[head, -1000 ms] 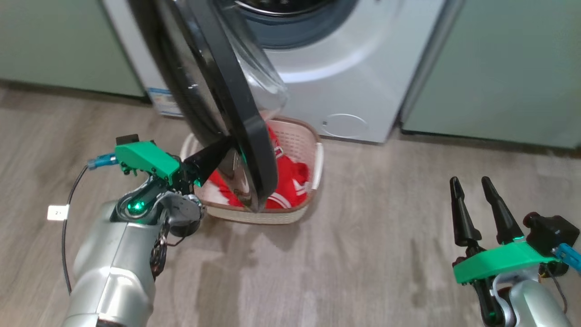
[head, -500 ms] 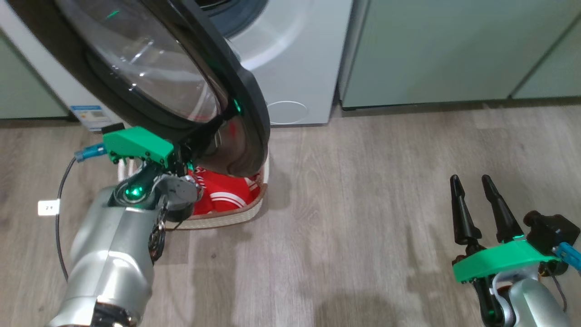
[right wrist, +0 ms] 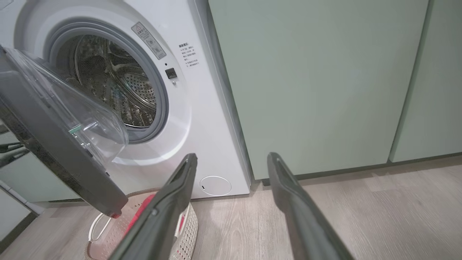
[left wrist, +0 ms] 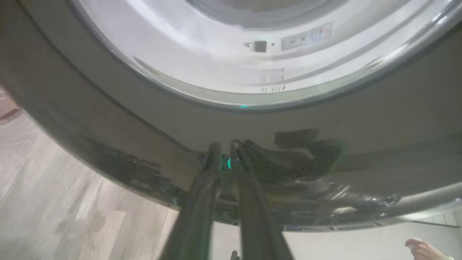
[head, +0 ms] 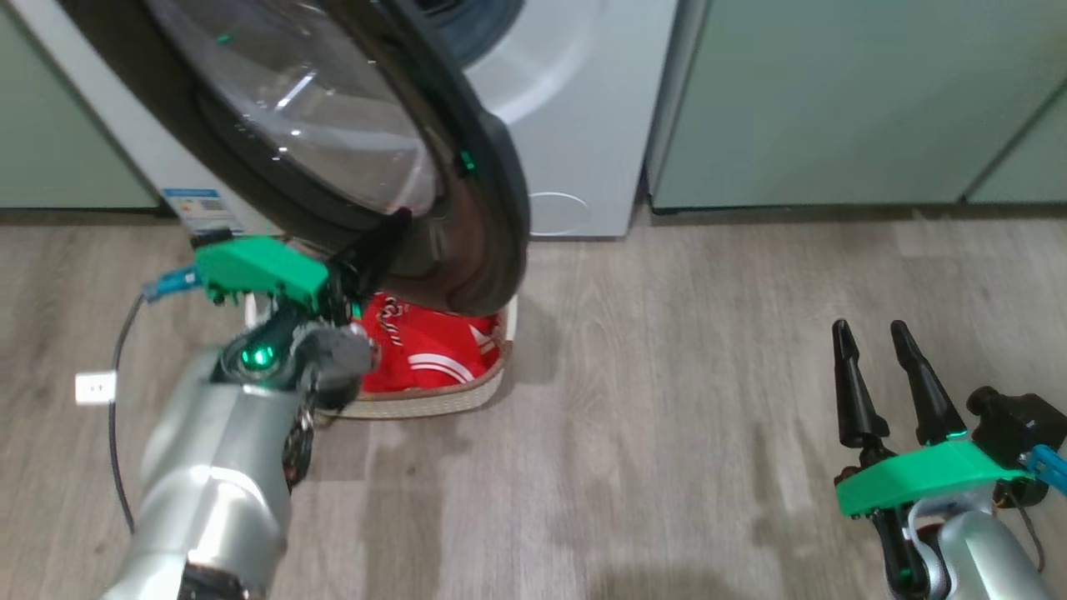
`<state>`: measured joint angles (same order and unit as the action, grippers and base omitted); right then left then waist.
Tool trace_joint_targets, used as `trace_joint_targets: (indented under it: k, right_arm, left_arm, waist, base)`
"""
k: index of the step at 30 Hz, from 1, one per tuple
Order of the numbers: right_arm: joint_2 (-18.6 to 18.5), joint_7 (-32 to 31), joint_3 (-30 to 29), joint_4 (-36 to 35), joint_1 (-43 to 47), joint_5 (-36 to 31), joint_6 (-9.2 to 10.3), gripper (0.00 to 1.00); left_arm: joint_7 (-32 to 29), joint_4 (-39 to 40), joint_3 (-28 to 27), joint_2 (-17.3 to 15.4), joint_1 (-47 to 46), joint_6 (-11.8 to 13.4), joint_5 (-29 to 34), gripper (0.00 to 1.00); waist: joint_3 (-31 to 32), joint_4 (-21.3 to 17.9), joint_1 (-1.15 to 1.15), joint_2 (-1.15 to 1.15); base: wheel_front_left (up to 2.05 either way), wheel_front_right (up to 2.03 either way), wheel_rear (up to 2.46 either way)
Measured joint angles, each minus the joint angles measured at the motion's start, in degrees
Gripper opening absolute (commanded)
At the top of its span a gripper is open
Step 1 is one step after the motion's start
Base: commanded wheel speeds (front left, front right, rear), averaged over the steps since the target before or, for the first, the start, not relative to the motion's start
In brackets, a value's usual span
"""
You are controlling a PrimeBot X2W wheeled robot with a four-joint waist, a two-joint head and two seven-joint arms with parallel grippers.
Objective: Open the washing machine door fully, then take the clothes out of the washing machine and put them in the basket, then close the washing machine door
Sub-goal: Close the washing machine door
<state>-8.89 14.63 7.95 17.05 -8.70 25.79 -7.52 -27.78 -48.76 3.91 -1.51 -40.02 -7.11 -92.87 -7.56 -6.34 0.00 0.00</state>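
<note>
Floor: pale wood planks (head: pixel 667 433) in front of the washing machine (head: pixel 583 125), with green cabinets (head: pixel 834 100) beside it.
Washing machine door (head: pixel 496 208): swung partly open off the machine's front.
Clothes (head: pixel 425 350): red, lying in the basket (head: pixel 433 404) before the machine, under the door.
Left gripper (head: pixel 398 221): fingers close together, tips on the door's black rim; I cannot tell whether they are fully closed.
Right gripper (head: pixel 867 329): fingers spread, empty, well right of the machine.

The grey wood-plank floor (head: pixel 667 400) carries the cream basket (head: pixel 433 404), which sits just below the left tool (head: pixel 392 229). The white washing machine (head: pixel 583 125) stands beyond that tool. Pale green cabinets (head: pixel 834 100) stand well beyond the right tool (head: pixel 869 329).
</note>
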Motion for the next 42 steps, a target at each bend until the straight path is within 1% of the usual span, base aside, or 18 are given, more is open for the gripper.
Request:
trace_joint_targets:
  k: [1,3,4,7,9,12,16,22,24,26,27,30,32,36,39,42]
  right_arm:
    - [0.01,0.00,-0.04,0.02,0.01,0.00,0.00,1.00]
    - [0.03,0.00,-0.25,0.03,0.10,0.00,0.00,1.00]
    - [0.04,0.00,-0.40,0.05,0.16,0.00,0.00,1.00]
    - [0.24,0.00,-0.73,0.05,0.34,0.00,0.00,1.00]
    - [0.37,0.00,-0.94,0.05,0.63,0.00,0.00,1.00]
    - [0.60,0.01,-1.53,0.00,1.10,-0.02,0.00,1.00]
    - [1.27,0.00,-2.05,-0.13,2.06,-0.02,0.00,1.00]
    - [1.53,0.01,-4.34,-0.40,2.87,-0.14,0.00,1.00]
    - [1.75,0.01,-5.04,-0.42,3.78,-0.56,0.00,1.00]
    - [1.87,0.00,-5.55,-0.47,4.88,-0.59,0.00,1.00]
    - [1.97,0.00,-5.78,-0.48,5.34,-0.59,0.00,1.00]
    - [2.27,0.00,-6.53,-0.44,5.86,-0.59,0.00,1.00]
    - [2.37,0.00,-6.82,-0.44,6.01,-0.59,0.00,1.00]
    - [2.98,0.00,-7.23,-0.38,6.59,-0.59,0.00,1.00]
    - [3.34,0.00,-7.77,-0.41,6.62,-0.59,0.00,1.00]
    - [3.41,0.00,-8.51,-0.45,6.73,-0.59,0.00,1.00]
  left_arm:
    - [0.36,0.07,0.21,0.00,0.75,0.00,0.11,0.41]
    - [1.55,0.38,0.51,-0.02,2.69,0.00,1.08,0.97]
    - [2.19,0.64,0.58,-0.08,3.76,0.00,1.60,1.00]
    - [5.77,2.58,1.23,-1.00,7.09,0.00,4.58,1.00]
    - [9.39,4.25,1.30,-2.02,9.08,0.01,6.35,1.00]
    - [15.24,7.55,2.99,-4.05,11.90,0.00,10.50,1.00]
    - [23.86,11.00,6.80,-7.35,16.05,0.00,16.49,1.00]
    - [38.87,12.29,14.51,-12.79,20.22,0.00,25.50,1.00]
    - [41.33,11.62,15.90,-14.01,20.97,0.00,28.11,1.00]
    - [42.03,10.90,15.96,-14.86,21.53,0.00,31.00,1.00]
    - [42.10,11.12,14.56,-15.05,21.96,0.00,33.08,1.00]
    - [42.25,13.79,7.28,-14.89,23.64,-0.01,42.01,1.00]
    - [42.34,16.22,2.81,-14.26,25.47,-0.01,49.46,1.00]
    - [42.35,20.58,-4.99,-10.51,30.27,-0.01,60.56,1.00]
    - [42.35,23.58,-8.54,-8.08,32.93,-0.01,66.66,1.00]
    - [42.35,25.74,-9.71,-6.95,34.20,-0.01,70.75,1.00]
  waist:
    - [0.26,0.50,0.00,0.00]
    - [0.79,1.51,0.00,0.00]
    - [1.06,2.02,0.00,0.00]
    - [1.95,3.44,0.00,0.00]
    - [2.66,4.17,0.00,0.00]
    - [3.63,5.15,0.00,0.00]
    - [4.65,5.78,0.00,0.00]
    - [5.70,5.77,0.00,0.00]
    - [6.02,5.65,0.00,0.00]
    - [6.27,5.49,0.00,0.00]
    - [6.34,5.43,0.00,0.00]
    - [6.55,5.07,0.00,0.00]
    - [6.64,4.78,0.00,0.00]
    - [6.74,4.28,0.00,0.00]
    - [6.87,4.11,0.00,0.00]
    - [6.93,4.11,0.00,0.00]
  base:
    - [0.00,0.00,0.00]
    - [0.00,0.00,0.00]
    - [0.00,0.00,0.00]
    - [0.00,0.00,0.00]
    - [0.00,0.00,0.00]
    - [0.00,0.00,0.00]
    - [0.00,0.00,0.00]
    - [0.00,0.00,0.00]
    - [0.00,0.00,0.00]
    - [0.00,0.00,0.00]
    - [0.00,0.00,0.00]
    - [0.00,0.00,0.00]
    - [0.00,0.00,0.00]
    - [0.00,0.00,0.00]
    - [0.00,0.00,0.00]
    - [0.00,0.00,0.00]
